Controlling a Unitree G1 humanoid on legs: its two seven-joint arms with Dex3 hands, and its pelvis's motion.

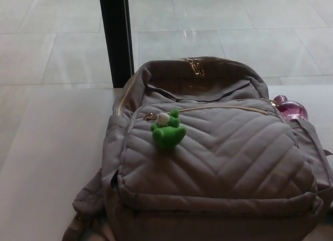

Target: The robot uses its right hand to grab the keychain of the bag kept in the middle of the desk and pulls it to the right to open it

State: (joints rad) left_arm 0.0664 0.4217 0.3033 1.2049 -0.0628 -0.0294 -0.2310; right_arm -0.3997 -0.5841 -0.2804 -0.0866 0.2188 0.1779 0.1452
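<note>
- I'm looking down at a pale desk (47, 163) with a glossy tiled floor (234, 27) beyond it, and a black post (116, 38) rising in the upper left of the frame.
- The bag (213, 163), a grey quilted backpack, fills the centre and lower right of the picture, lying with its front pocket facing up.
- Neither of my hands shows anywhere in the frame, so I cannot tell how their fingers stand.
- As I judge it, the task has not begun: the gold zipper (218, 108) across the top of the front pocket looks fully closed, its slider at the left end.
- The keychain (168, 130) is a small green plush figure with a white bead, hanging from that slider and resting on the quilting just left of centre.
- Everything is left: reach in from the right, take hold of the plush, pull it rightward along the zipper.
- A pink object (291, 108) peeks out behind the bag at the right edge.
</note>
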